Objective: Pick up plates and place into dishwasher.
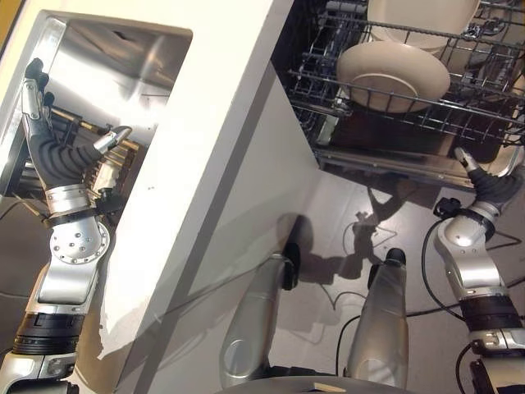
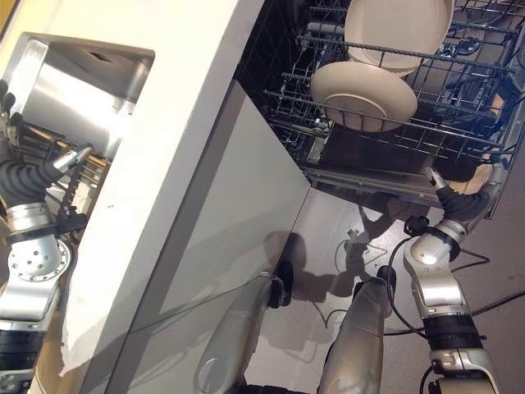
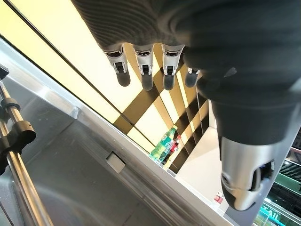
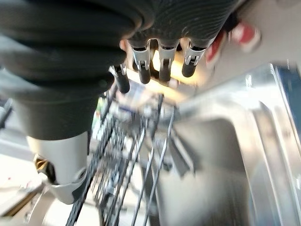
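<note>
Two cream plates stand on edge in the pulled-out wire rack (image 1: 492,115) of the open dishwasher at the upper right: a smaller plate (image 1: 394,75) in front and a larger plate (image 1: 422,20) behind it. My right hand (image 1: 492,185) is at the rack's near right corner, below the plates and apart from them. Its fingers (image 4: 160,66) are relaxed and hold nothing, with the rack's wires past them. My left hand (image 1: 53,156) is raised over the steel sink (image 1: 123,66) at the upper left, fingers (image 3: 146,70) straight and empty.
A white counter (image 1: 221,123) runs diagonally between the sink and the dishwasher. Metal rods with dark clips (image 3: 14,155) lie across the sink beside my left hand. Bare grey floor (image 1: 353,213) lies in front of the dishwasher. Green bottles (image 3: 167,143) stand far beyond the sink.
</note>
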Tool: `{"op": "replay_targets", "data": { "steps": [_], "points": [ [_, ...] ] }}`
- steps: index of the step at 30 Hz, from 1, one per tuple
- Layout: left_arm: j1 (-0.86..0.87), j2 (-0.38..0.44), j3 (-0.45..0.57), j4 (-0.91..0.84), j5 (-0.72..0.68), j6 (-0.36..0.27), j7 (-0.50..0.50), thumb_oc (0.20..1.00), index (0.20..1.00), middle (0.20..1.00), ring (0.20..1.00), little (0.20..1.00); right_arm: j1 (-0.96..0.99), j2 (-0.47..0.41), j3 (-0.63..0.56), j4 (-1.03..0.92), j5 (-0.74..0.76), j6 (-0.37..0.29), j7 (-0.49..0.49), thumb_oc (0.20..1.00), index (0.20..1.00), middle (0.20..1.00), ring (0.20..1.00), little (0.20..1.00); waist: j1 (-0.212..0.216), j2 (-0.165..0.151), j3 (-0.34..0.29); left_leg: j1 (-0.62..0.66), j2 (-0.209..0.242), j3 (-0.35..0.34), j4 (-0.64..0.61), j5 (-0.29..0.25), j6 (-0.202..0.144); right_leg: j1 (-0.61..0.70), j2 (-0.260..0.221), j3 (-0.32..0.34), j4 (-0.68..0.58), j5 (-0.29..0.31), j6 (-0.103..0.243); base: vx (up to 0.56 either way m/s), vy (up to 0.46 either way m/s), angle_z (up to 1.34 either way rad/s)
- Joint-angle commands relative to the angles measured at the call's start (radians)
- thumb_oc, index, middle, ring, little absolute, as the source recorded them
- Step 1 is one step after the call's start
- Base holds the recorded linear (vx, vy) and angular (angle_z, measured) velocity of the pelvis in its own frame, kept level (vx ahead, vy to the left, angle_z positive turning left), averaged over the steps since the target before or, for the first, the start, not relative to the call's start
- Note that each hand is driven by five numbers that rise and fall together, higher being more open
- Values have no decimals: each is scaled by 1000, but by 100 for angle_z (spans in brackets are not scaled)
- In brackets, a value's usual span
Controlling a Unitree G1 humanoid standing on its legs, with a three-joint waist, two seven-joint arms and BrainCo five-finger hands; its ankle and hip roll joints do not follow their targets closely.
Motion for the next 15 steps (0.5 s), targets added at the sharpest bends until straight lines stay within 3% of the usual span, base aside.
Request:
{"op": "replay_targets", "data": {
  "steps": [1, 4, 8, 13, 15],
  "points": [
    [-1, -116, -31, -40, -2, -50, 38, 1000, 1000, 1000, 1000, 1000, 12, -13, -62, -130, -90, -36, -148, 1000, 1000, 1000, 1000, 1000, -64, -7, -2, 25, 21, -21, -118, 77, 3, 28, 65, 8, -65, 93, -89, 4, 44, -2],
    [12, -127, -29, -46, -4, -61, 43, 1000, 1000, 1000, 1000, 1000, 37, -7, -94, -165, -108, -60, -241, 1000, 1000, 1000, 1000, 1000, -73, -1, 0, 34, 20, -16, -125, 75, 2, 37, 60, 15, -82, 98, -86, 3, 81, -9],
    [14, -125, -32, -41, -21, -70, 36, 1000, 1000, 1000, 1000, 1000, 20, -27, -110, -156, -71, -75, -216, 1000, 1000, 1000, 1000, 1000, -73, 8, 2, 35, 17, -11, -120, 72, -1, 38, 57, 21, -86, 101, -83, 8, 43, -8],
    [-18, -102, -51, -30, -36, -57, 15, 1000, 1000, 1000, 1000, 1000, -128, -97, -68, -70, 11, -131, -1, 1000, 1000, 1000, 1000, 1000, -49, 13, 0, 20, 3, -10, -96, 64, -4, 30, 40, 12, -83, 108, -85, -4, -32, -4],
    [-39, -95, -57, -23, -35, -47, 15, 1000, 1000, 1000, 1000, 1000, -186, -121, -44, -18, 39, -160, 35, 1000, 1000, 1000, 1000, 1000, -41, 15, 2, 14, 1, -13, -91, 64, -5, 24, 38, 7, -79, 110, -87, -7, -71, 0]
  ]
}}
